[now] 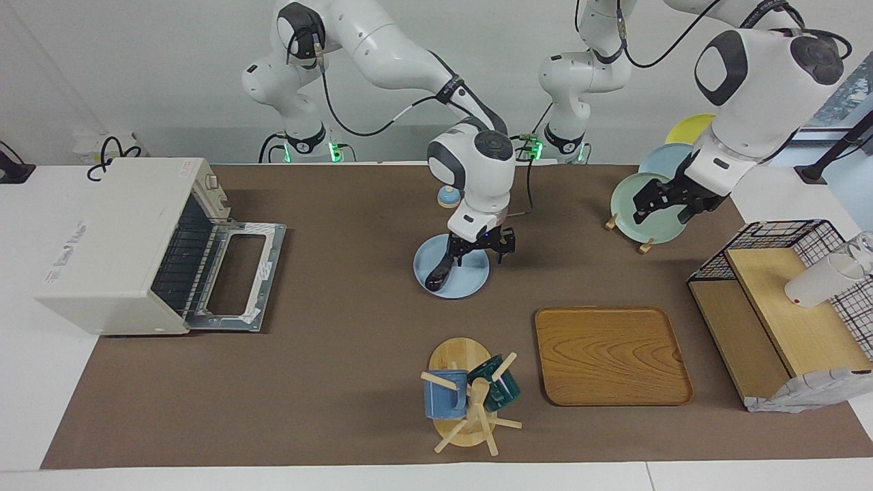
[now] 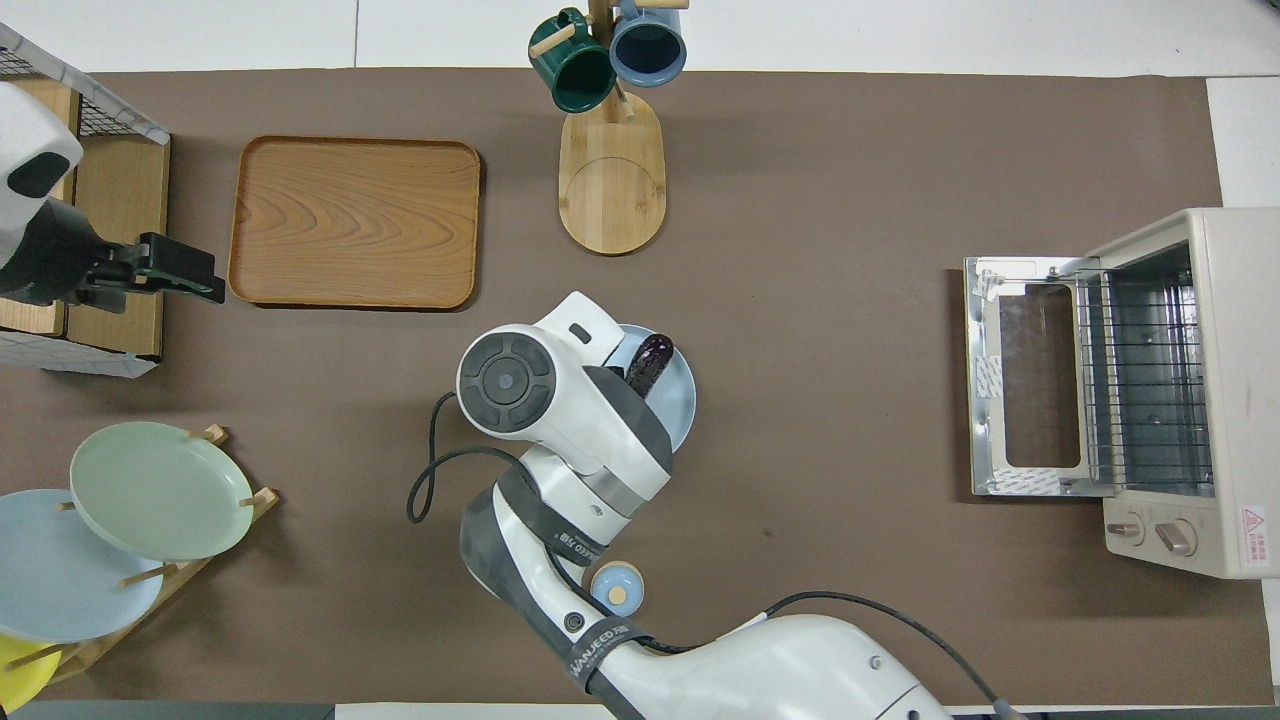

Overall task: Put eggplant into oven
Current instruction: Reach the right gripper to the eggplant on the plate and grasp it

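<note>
The dark purple eggplant point(image 1: 436, 274) lies on a pale blue plate point(image 1: 472, 289) in the middle of the table, and the right arm hides most of it. In the overhead view only its end farther from the robots point(image 2: 651, 357) shows on the plate point(image 2: 678, 402). My right gripper point(image 1: 481, 247) hangs open low over the plate's edge, beside the eggplant. The cream oven point(image 1: 112, 239) stands at the right arm's end of the table, its door point(image 1: 235, 273) dropped open and its rack point(image 2: 1145, 380) bare. My left gripper point(image 1: 670, 202) is open and raised near the wire shelf.
A wooden tray point(image 1: 610, 354) and a mug tree point(image 1: 467, 395) with two mugs stand farther from the robots than the plate. The green plate point(image 1: 655, 230) leans in its rack, with a wire shelf point(image 1: 784, 300) beside it. A small blue lidded jar point(image 2: 617, 588) sits near the robots.
</note>
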You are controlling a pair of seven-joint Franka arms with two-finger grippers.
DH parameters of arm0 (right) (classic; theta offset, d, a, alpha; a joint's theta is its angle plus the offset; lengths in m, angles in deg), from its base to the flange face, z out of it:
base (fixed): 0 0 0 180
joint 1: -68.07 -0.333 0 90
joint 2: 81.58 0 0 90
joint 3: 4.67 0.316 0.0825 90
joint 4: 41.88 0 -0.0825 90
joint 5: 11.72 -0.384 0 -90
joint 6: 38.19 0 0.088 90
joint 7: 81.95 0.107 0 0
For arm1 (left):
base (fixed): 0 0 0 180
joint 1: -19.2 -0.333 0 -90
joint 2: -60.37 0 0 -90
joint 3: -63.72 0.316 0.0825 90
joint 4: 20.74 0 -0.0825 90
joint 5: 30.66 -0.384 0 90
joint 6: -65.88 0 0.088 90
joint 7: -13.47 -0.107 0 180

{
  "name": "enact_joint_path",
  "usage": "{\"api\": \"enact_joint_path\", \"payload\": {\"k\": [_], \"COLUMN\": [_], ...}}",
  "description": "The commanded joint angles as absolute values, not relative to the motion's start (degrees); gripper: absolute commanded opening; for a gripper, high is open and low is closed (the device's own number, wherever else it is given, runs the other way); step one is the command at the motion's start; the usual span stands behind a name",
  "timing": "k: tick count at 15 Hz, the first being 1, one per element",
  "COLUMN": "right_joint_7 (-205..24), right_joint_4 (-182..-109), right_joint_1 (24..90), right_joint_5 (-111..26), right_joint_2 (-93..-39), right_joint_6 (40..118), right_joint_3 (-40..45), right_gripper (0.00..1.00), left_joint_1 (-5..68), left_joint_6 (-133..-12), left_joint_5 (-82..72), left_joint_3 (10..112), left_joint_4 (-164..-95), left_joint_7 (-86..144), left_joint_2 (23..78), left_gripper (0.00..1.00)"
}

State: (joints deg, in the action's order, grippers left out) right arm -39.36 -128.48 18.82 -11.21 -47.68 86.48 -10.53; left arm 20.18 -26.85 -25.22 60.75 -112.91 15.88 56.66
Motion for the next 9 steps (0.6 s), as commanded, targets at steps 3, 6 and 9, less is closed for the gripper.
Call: {"api": "enact_joint_path", "payload": {"k": [3,6,9], "right_joint_7": [-36.2,-36.2,-36.2], "right_joint_4": [-127.8,-128.9,-129.9], "right_joint_1": [17.5,17.4,17.5], "right_joint_5": [-10.5,-10.5,-10.4], "right_joint_2": [-46.9,-46.9,-46.9], "right_joint_6": [90.5,91.4,93.2], "right_joint_3": [-10.8,-10.8,-10.8], "right_gripper": [0.99,0.85,0.73], "left_joint_1": [20.5,20.7,21.1], "left_joint_6": [-12.5,-8.0,-18.1], "left_joint_5": [-26.7,-26.8,-26.9], "left_joint_3": [60.7,60.0,60.0], "left_joint_4": [-104.7,-105.1,-113.7], "left_joint_7": [17.7,18.8,21.2], "left_joint_2": [57.3,59.5,63.1], "left_gripper": [1.00,1.00,1.00]}}
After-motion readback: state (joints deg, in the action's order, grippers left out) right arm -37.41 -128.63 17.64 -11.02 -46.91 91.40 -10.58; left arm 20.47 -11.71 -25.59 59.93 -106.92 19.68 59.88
